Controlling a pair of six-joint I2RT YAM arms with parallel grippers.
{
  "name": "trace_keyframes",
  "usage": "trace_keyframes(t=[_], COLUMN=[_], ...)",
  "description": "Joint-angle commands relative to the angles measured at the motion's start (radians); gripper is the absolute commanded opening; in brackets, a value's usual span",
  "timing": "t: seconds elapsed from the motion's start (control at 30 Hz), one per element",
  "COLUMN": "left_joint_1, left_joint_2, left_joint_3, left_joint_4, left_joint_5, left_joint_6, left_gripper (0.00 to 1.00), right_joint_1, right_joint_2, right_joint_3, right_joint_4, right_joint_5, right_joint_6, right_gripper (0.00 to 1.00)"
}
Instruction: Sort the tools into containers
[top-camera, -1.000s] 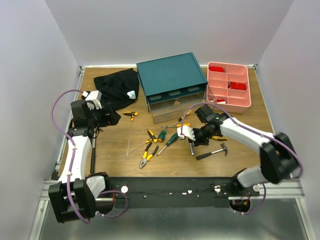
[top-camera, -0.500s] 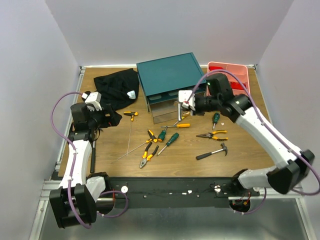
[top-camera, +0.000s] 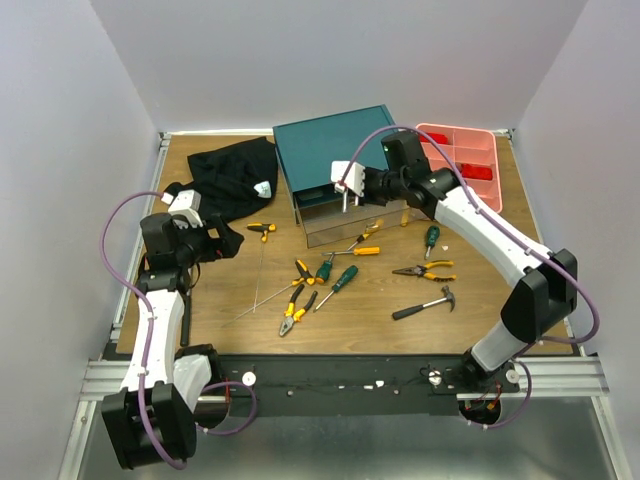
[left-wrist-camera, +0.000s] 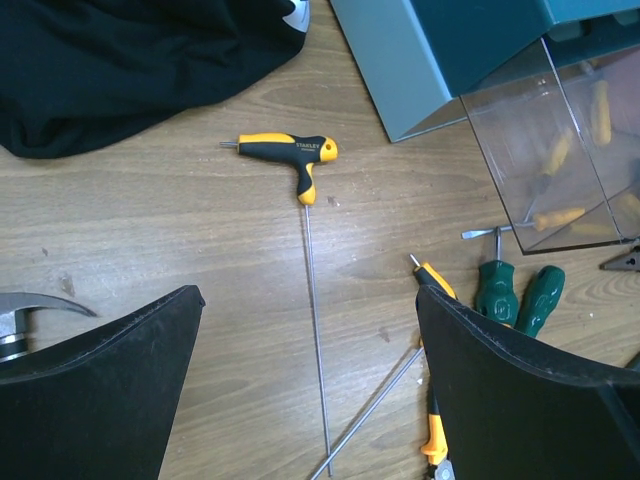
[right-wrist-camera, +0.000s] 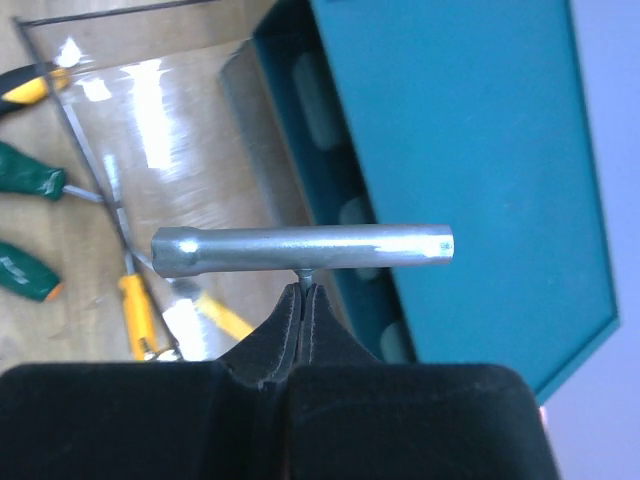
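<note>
My right gripper (top-camera: 347, 186) is shut on the thin stem of a steel T-shaped socket wrench (right-wrist-camera: 300, 250) and holds it above the front of the teal cabinet (top-camera: 340, 145), over its pulled-out clear drawer (top-camera: 335, 232). The pink tray (top-camera: 470, 210) stands right of the cabinet. On the table lie a yellow T-handle key (left-wrist-camera: 290, 150), green screwdrivers (top-camera: 342, 279), orange pliers (top-camera: 425, 270), a hammer (top-camera: 425, 305) and more pliers (top-camera: 293, 310). My left gripper (left-wrist-camera: 310, 380) is open and empty above the key's long shaft.
A black cloth (top-camera: 235, 175) lies at the back left, just behind my left gripper. A hammer head (left-wrist-camera: 30, 310) shows at the left edge of the left wrist view. White walls close in the table on three sides.
My right gripper has risen from the table's middle with the steel wrench and moved back and left to the cabinet front. The left arm has barely moved.
</note>
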Motion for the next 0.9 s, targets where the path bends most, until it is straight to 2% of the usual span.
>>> trace_keyframes(t=[0.0, 0.1, 0.2, 0.23, 0.3, 0.33, 0.4, 0.5, 0.6, 0.63, 0.67, 0.73, 0.87], left_joint_1=[0.019, 0.022, 0.023, 0.022, 0.022, 0.022, 0.022, 0.022, 0.022, 0.022, 0.022, 0.022, 0.022], left_joint_2=[-0.015, -0.007, 0.000, 0.005, 0.016, 0.019, 0.029, 0.045, 0.053, 0.054, 0.056, 0.053, 0.036], left_joint_3=[-0.003, -0.003, 0.000, 0.003, 0.003, 0.005, 0.000, -0.003, -0.002, 0.001, 0.008, 0.017, 0.032], left_joint_4=[-0.002, 0.002, 0.011, 0.014, 0.024, 0.030, 0.047, 0.071, 0.083, 0.083, 0.080, 0.071, 0.024], left_joint_5=[0.021, 0.021, 0.021, 0.021, 0.021, 0.021, 0.021, 0.029, 0.034, 0.037, 0.038, 0.041, 0.054], left_joint_6=[-0.012, -0.012, -0.014, -0.014, -0.015, -0.015, -0.023, -0.037, -0.041, -0.040, -0.038, -0.026, 0.006], left_gripper=[0.99, 0.99, 0.99, 0.99, 0.99, 0.99, 0.99, 0.99, 0.99, 0.99, 0.99, 0.99, 0.99], right_joint_1=[-0.001, -0.001, 0.000, -0.001, -0.001, -0.003, -0.001, -0.001, 0.002, 0.008, 0.025, 0.054, 0.143], right_joint_2=[0.036, 0.050, 0.067, 0.068, 0.041, 0.024, -0.039, -0.094, -0.133, -0.131, -0.121, -0.093, -0.009], right_joint_3=[0.051, 0.048, 0.054, 0.060, 0.053, 0.024, -0.005, -0.013, 0.007, 0.008, 0.008, 0.018, -0.022], right_joint_4=[0.049, -0.012, -0.090, -0.130, -0.126, -0.074, -0.028, -0.041, -0.204, -0.306, -0.358, -0.516, -0.578], right_joint_5=[0.013, -0.019, -0.030, -0.035, -0.024, -0.009, -0.006, -0.097, -0.307, -0.397, -0.432, -0.472, -0.417], right_joint_6=[-0.078, -0.124, -0.133, -0.132, -0.089, -0.067, -0.037, -0.021, -0.087, -0.113, -0.148, -0.282, -0.377], right_gripper=[0.01, 0.01, 0.16, 0.29, 0.43, 0.64, 0.67, 0.70, 0.70, 0.71, 0.71, 0.72, 0.71])
